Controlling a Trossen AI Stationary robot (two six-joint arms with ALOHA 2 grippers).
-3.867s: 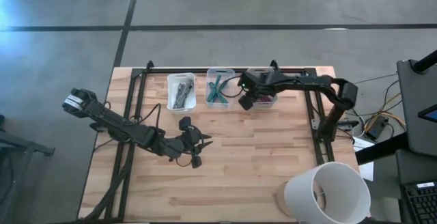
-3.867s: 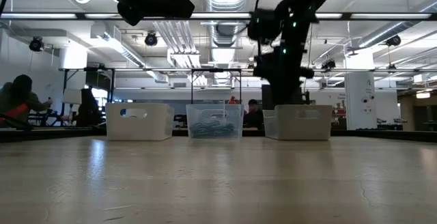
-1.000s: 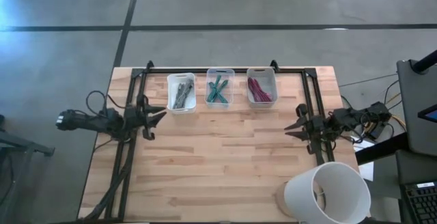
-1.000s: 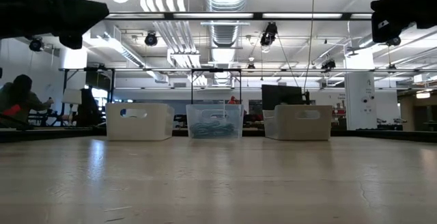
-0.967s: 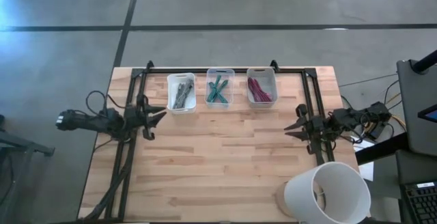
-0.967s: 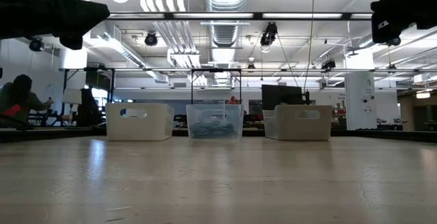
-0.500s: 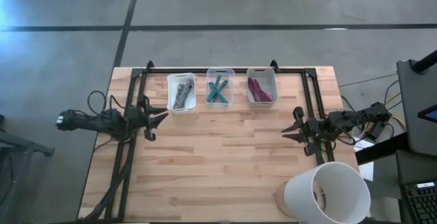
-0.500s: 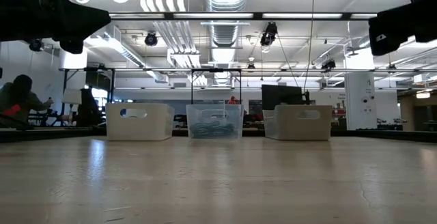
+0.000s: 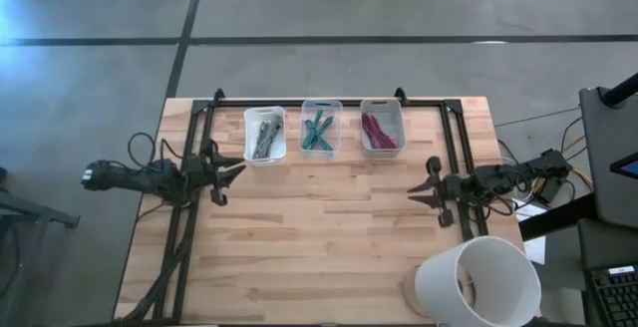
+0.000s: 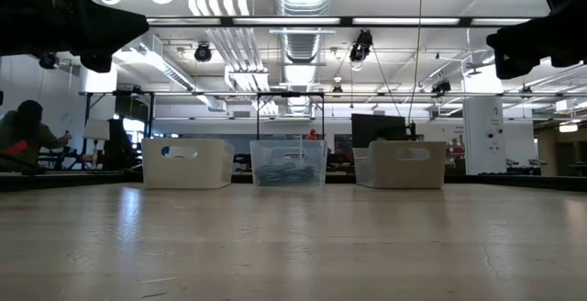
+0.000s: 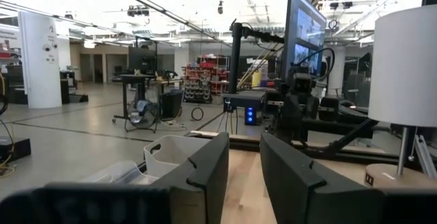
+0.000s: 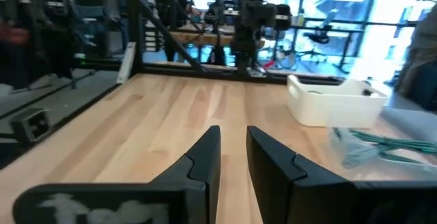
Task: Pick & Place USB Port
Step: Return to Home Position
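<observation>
Three small bins stand in a row at the table's far edge. The left bin [image 9: 264,135] holds grey USB pieces, the middle bin [image 9: 321,128] teal ones [image 12: 382,145], and the right bin [image 9: 382,128] magenta ones. My left gripper [image 9: 231,170] hovers over the table's left edge, pointing at the middle. Its fingers [image 11: 244,156] are a little apart, with nothing between them. My right gripper [image 9: 421,193] hovers over the right edge, facing the left one. It is likewise slightly open and empty [image 12: 233,152].
A white lamp shade [image 9: 478,282] stands at the table's near right corner, close to my right arm. Black frame rails [image 9: 189,217] run along the left, right and far edges. The wooden table top [image 9: 329,227] lies bare between the two grippers.
My right gripper has risen and pulled back from the bins toward the table's right edge. It stays level, with a smaller gap between its fingers. Nothing on the table has moved.
</observation>
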